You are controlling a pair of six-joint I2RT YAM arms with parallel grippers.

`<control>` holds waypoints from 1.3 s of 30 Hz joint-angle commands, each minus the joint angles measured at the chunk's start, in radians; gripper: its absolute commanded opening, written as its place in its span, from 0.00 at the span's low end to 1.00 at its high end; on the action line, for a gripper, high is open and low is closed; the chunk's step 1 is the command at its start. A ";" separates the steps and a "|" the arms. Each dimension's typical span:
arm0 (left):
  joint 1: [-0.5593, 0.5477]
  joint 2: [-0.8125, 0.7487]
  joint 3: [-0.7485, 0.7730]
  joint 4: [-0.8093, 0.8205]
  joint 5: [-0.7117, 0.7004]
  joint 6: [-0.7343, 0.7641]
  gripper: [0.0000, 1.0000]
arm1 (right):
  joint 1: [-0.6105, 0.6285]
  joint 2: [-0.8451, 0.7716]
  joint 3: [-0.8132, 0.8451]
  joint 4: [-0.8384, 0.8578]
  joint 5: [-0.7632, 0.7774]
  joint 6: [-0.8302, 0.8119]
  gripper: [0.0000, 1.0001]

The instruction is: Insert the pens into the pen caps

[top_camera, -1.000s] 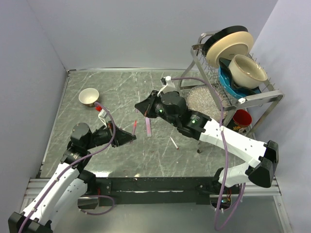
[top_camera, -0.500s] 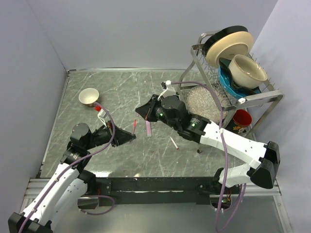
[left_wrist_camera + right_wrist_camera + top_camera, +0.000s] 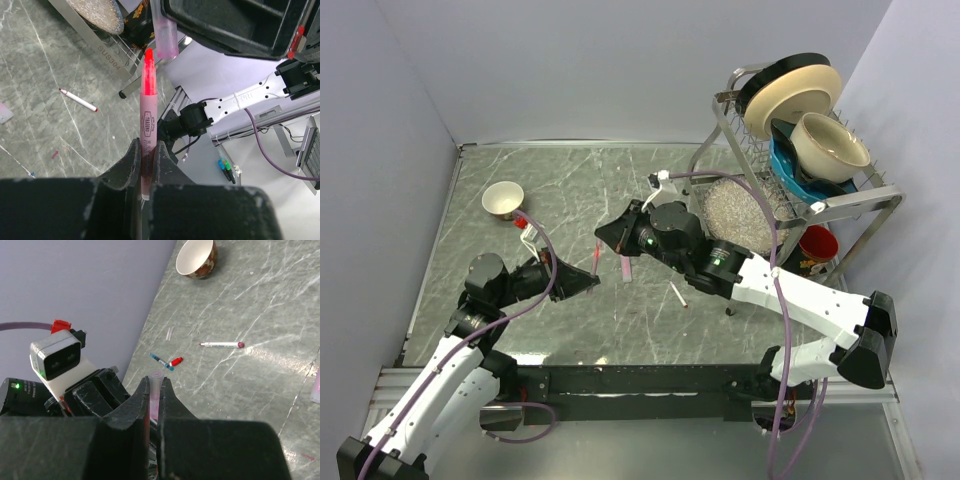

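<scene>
The right gripper had advanced toward the left gripper, bringing its translucent pink cap close to the tip of the pink highlighter. The left gripper was clamped on the highlighter's barrel, tip exposed, as a fixed target. The right gripper pinched the cap, which was apart from the tip and slightly offset. A white pen lay on the table, nearer and right.

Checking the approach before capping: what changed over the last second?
The right tool, shut on the cap, moved a little toward the arm bases, bringing the cap close to the red tip of the pen, not yet on it. The left tool stayed put, shut on that pen. The loose white pen did not move.
</scene>
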 commanded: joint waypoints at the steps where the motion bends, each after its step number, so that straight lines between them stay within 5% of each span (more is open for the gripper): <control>1: 0.000 -0.005 0.020 0.054 -0.010 0.004 0.01 | 0.027 -0.023 -0.024 0.042 0.031 0.007 0.00; 39: 0.000 -0.023 0.029 0.024 0.010 0.030 0.01 | 0.018 0.017 0.092 -0.024 0.118 -0.046 0.00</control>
